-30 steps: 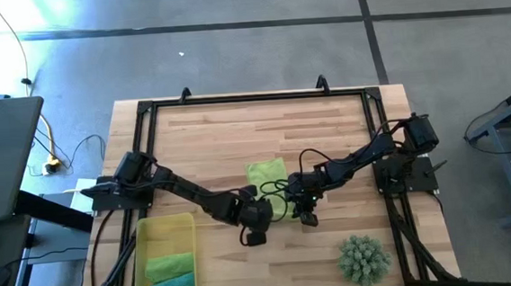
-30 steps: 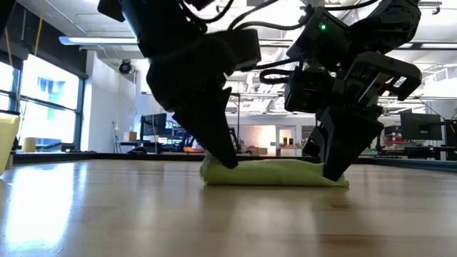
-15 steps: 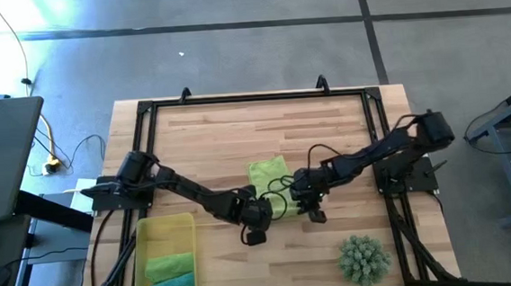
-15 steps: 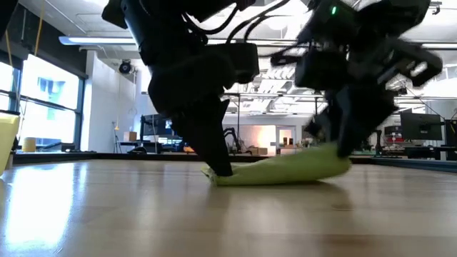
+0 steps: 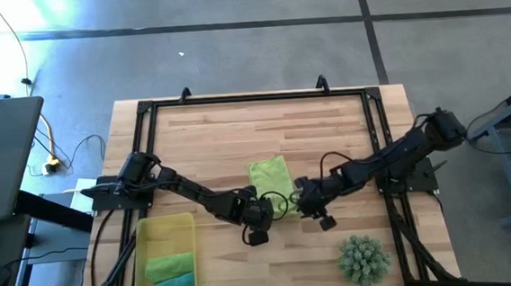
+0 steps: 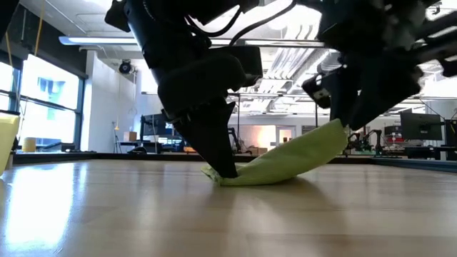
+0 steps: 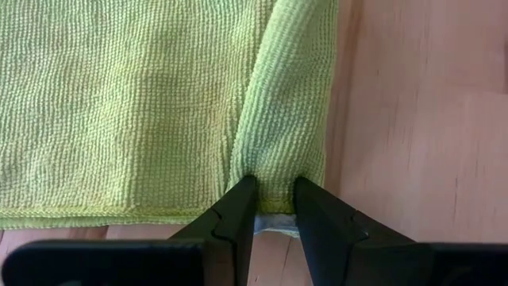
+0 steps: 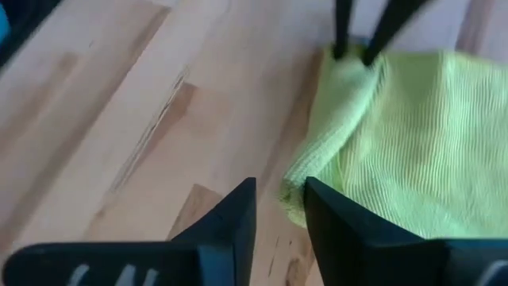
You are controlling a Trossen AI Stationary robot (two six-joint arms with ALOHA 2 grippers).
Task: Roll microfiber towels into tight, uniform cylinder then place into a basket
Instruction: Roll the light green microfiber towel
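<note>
A lime green towel (image 5: 270, 180) lies near the table's middle. One end of its near edge rests on the wood and the other end (image 6: 330, 137) is raised. My left gripper (image 7: 274, 191) is shut on a folded ridge at that near edge. My right gripper (image 8: 279, 195) is above the table, opening at the raised corner. At the near left stands the yellow basket (image 5: 159, 227), holding a green roll (image 5: 169, 265) and a teal roll (image 5: 172, 285). My left gripper pinches the end of a folded ridge (image 7: 279, 163) on the towel's near edge between its two fingers. It slants down from the near side and holds that end on the table (image 6: 227, 173). My right gripper is letting go of the towel's near corner (image 8: 292, 199) at its fingertips, slanting down from the right. That corner is lifted clear, and the cloth slopes down to the table from it.
A spiky green plant (image 5: 365, 259) stands at the near right. A black frame (image 5: 252, 98) runs round the table's edges. Bare wood lies beyond the towel toward the far edge.
My right gripper has risen and rolled, drawing the towel's right end up off the table. The towel's left end has stayed down under my left gripper. The towel lay flat and now slopes upward to the right.
</note>
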